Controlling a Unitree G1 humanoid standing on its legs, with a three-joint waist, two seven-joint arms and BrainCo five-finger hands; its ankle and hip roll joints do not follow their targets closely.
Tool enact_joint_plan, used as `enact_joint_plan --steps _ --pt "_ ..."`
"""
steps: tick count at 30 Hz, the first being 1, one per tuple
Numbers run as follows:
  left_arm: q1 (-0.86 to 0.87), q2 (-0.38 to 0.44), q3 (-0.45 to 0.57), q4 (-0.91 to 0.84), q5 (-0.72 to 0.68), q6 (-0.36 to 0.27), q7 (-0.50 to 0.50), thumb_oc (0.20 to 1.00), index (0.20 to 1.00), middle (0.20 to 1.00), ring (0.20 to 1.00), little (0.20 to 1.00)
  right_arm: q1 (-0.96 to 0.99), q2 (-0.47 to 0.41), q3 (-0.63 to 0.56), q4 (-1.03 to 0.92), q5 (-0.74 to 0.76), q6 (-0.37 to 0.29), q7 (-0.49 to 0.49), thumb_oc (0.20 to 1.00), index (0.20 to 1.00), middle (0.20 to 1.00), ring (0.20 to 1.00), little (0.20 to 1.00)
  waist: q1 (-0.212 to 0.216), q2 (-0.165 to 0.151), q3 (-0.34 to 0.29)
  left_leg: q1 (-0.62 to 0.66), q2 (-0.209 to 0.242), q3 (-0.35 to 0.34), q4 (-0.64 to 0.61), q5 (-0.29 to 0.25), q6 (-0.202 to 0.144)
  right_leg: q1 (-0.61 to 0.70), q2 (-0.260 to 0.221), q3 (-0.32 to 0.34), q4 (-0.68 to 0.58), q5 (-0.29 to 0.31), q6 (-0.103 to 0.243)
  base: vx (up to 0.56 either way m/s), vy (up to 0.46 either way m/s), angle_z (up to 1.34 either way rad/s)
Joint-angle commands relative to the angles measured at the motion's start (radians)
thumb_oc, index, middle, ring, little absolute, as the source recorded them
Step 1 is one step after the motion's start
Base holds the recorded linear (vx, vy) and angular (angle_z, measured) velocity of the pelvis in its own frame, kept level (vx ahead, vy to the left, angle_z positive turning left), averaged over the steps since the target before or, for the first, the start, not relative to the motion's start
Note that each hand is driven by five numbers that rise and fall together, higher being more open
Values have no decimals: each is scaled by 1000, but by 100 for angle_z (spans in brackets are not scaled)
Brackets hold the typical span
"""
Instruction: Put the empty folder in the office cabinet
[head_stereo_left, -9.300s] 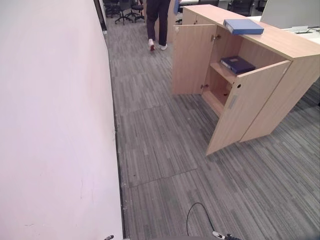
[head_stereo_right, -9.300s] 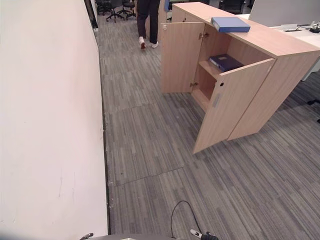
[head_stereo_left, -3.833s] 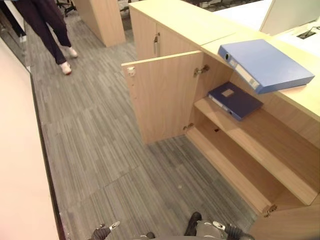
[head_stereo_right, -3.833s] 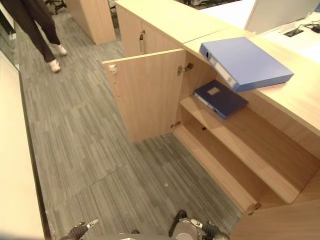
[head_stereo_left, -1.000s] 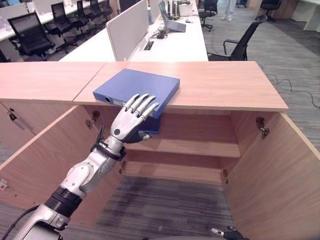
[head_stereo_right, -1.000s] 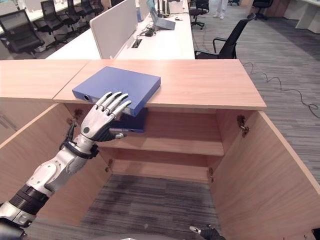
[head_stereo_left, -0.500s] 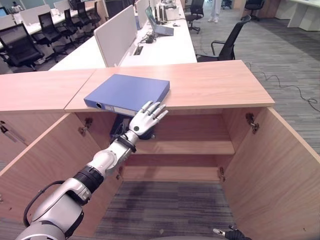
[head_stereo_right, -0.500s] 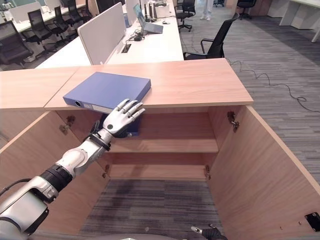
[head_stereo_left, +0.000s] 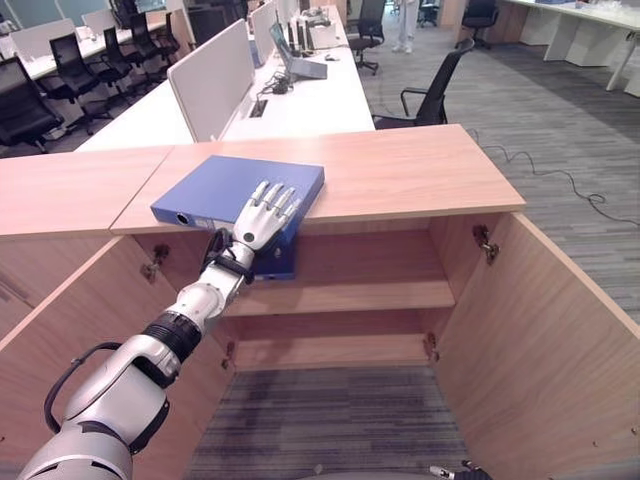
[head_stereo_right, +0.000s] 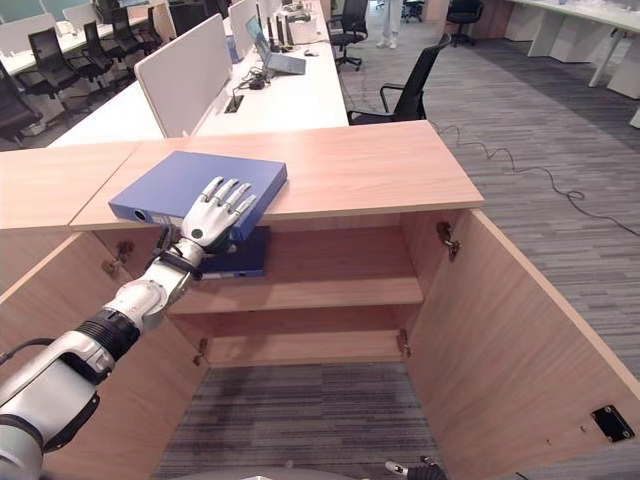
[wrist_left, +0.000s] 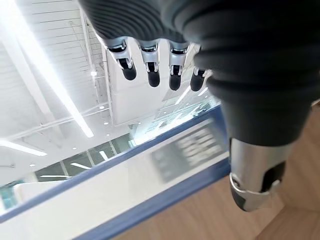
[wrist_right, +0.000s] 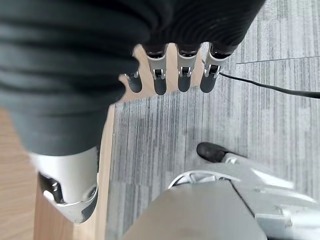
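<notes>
Nearest the robot, grey striped carpet (head_stereo_left: 340, 420) runs up to the office cabinet (head_stereo_right: 440, 300), whose two doors stand swung wide toward the robot, one on each side. Right hand (wrist_right: 170, 75) seen in its own wrist view over that carpet, fingers straight and apart, holding nothing

Inside the cabinet: a bottom board and one shelf (head_stereo_left: 350, 296) above it. Dark blue folder (head_stereo_right: 235, 258) lies flat at the left end of the shelf, partly hidden by the left arm

Left arm reaches up and forward from the lower left. Left hand (head_stereo_left: 262, 212) has its fingers straight and spread, held just above the top cover of the light blue folder (head_stereo_left: 215, 188) at the folder's near right corner. Thumb sits lower, by the folder's near edge; cannot tell whether it presses the underside. Left wrist view shows the straight fingers (wrist_left: 150, 70) with the thumb apart from them, and a blue edge of the folder (wrist_left: 165, 185) against wood

Light blue folder lies flat on the cabinet's worktop (head_stereo_left: 420, 170), at its front left corner, spine facing the front edge and slightly overhanging it, set at an angle to that edge

Beyond the cabinet: white desks (head_stereo_left: 300, 95) with a grey divider screen (head_stereo_left: 210, 80), black office chairs (head_stereo_left: 435, 90), more carpet further back
</notes>
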Motion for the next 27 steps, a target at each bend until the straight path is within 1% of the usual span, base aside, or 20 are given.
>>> enact_joint_plan --steps 1,4,7,8,9,10,13,14,19,24,27 --pt "-184 59 61 120 -57 50 38 1000 1000 1000 1000 1000 -53 24 23 55 40 -25 -5 1000 1000 1000 1000 1000 -8 -79 19 47 9 -10 2 -146 -25 40 -67 17 5 -74 96 -7 1 -6" --pt "-181 54 67 156 -80 50 27 1000 1000 1000 1000 1000 -50 23 24 55 35 -24 -3 1000 1000 1000 1000 1000 -12 -81 22 48 8 -5 2 -145 -25 37 -66 20 5 -71 98 -17 -4 -5" --pt "-178 49 47 199 -83 40 3 1000 1000 1000 1000 1000 -44 17 21 57 28 -22 -1 1000 1000 1000 1000 1000 -17 -83 24 48 7 0 2 -145 -24 36 -67 22 5 -69 99 -8 5 -9" --pt "-181 46 22 233 -84 28 -30 536 536 536 536 536 -40 10 16 54 25 -21 2 1000 1000 1000 1000 1000 -22 -84 27 48 6 2 2 -145 -23 34 -67 27 5 -67 100 -5 5 -4" --pt "-183 45 21 235 -85 27 -29 288 288 288 288 288 -40 10 15 54 25 -21 2 1000 1000 1000 1000 1000 -21 -84 27 48 6 2 2 -145 -23 34 -67 27 5 -67 100 -7 6 -4" --pt "-183 43 13 260 -87 26 -46 206 206 206 206 206 -39 6 14 56 22 -21 3 1000 1000 1000 1000 1000 -23 -85 28 48 6 3 2 -145 -23 32 -67 27 5 -66 100 -10 4 -3" --pt "-199 29 5 317 -105 30 -61 200 200 200 200 200 -39 3 8 59 21 -19 4 1000 1000 1000 1000 1000 -24 -87 33 46 4 3 2 -145 -21 30 -67 29 5 -65 101 -10 0 -1" --pt "-204 22 16 351 -131 37 -66 200 200 200 200 200 -40 0 7 55 22 -19 3 1000 1000 1000 1000 1000 -25 -92 39 43 4 5 2 -143 -20 27 -67 29 5 -62 101 -33 -9 -4" --pt "-196 21 39 360 -181 34 -68 200 200 200 200 200 -36 5 11 52 25 -16 5 1000 1000 1000 1000 1000 -22 -103 50 39 3 6 2 -140 -20 22 -68 27 5 -59 101 -16 -5 -2" --pt "-160 19 95 318 -267 14 -39 200 200 200 200 200 -30 17 20 48 32 -17 9 1000 1000 1000 1000 1000 -16 -110 54 41 3 5 2 -139 -21 25 -67 26 5 -61 100 0 0 0" --pt "-121 10 153 189 -341 -16 -25 200 200 200 200 200 -31 28 18 39 41 -17 9 1000 1000 1000 1000 1000 -10 -111 59 42 3 -2 2 -138 -21 28 -68 21 5 -63 97 0 0 0"
